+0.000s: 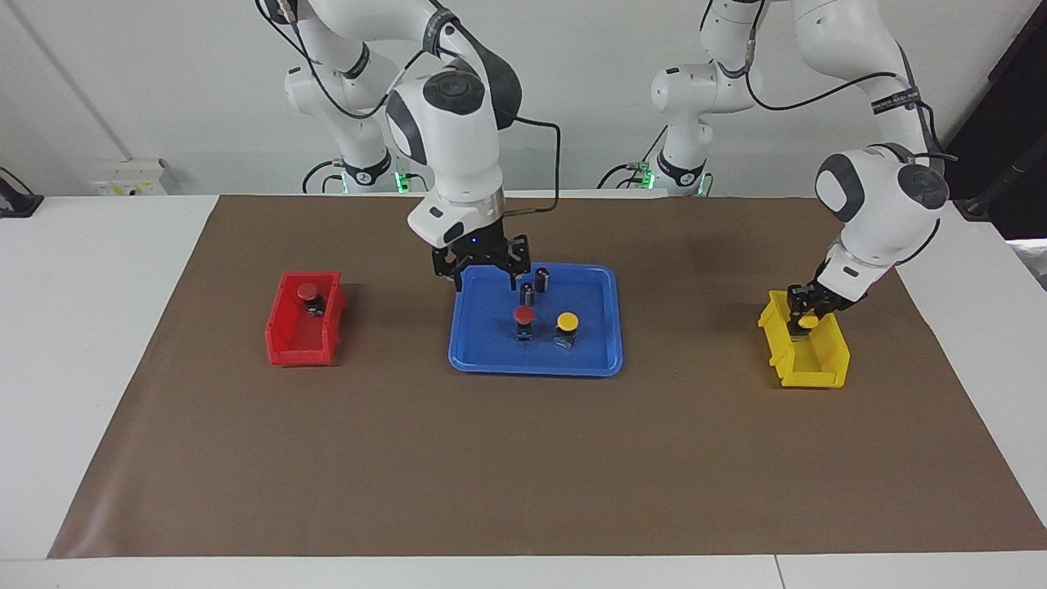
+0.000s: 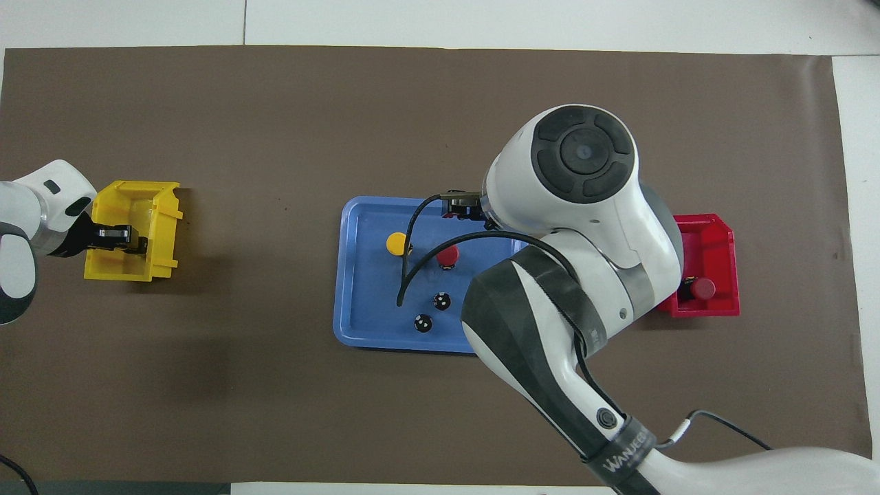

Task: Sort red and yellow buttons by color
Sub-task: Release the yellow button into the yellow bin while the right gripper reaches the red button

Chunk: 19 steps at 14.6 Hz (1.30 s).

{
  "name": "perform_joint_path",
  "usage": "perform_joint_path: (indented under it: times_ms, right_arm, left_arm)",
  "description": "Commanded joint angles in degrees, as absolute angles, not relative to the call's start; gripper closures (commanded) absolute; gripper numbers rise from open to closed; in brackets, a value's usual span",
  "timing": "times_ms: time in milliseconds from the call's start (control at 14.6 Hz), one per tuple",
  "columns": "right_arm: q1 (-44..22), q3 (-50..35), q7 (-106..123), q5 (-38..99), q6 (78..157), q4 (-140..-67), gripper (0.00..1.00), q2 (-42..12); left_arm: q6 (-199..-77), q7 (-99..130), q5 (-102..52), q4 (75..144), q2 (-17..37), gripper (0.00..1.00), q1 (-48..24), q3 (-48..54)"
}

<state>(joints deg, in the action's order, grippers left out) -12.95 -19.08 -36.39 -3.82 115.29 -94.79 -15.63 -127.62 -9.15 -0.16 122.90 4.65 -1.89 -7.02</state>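
Risk: my right pincer [image 1: 483, 274], jaws apart and empty over the tray [image 1: 491, 360], could knock the dark cylinders [image 1: 534, 288] while descending on the red button [image 1: 523, 316]. My left pincer [image 1: 806, 315] is clamped on a yellow button [image 1: 808, 321] inside the yellow bin [image 1: 810, 368]; opening too high could bounce it out. A second yellow button [image 1: 567, 321] waits in the tray; another red one [image 1: 307, 291] lies in the red bin [image 1: 298, 348].

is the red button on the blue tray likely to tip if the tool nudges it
Probably: the red button stands upright with a wide flat cap on a stubby black body, so it looks top-heavy. On the smooth blue tray it might slide first.
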Motion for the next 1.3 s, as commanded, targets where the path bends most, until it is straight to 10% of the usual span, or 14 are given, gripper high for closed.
perform_joint_path:
  times_ms: [0, 546, 1229]
  right_arm:
    - [-15.7, -19.0, -42.2, -7.8, 118.2, -95.1, 0.06, -18.9]
    - [-20.0, -19.0, -48.8, -14.9, 121.7, -100.3, 0.12, -22.1]
    - [-19.7, -19.1, -48.6, -14.9, 126.6, -103.8, 0.41, -21.8]
  left_arm:
    - [-127.8, -9.9, 0.2, 123.9, 3.3, 0.25, -2.4, -7.2]
    - [-107.7, -9.7, 0.1, 108.0, 1.6, 0.00, -4.1, -6.7]
    - [-90.3, -7.6, -0.3, 95.3, -2.2, 0.00, -10.4, -6.4]
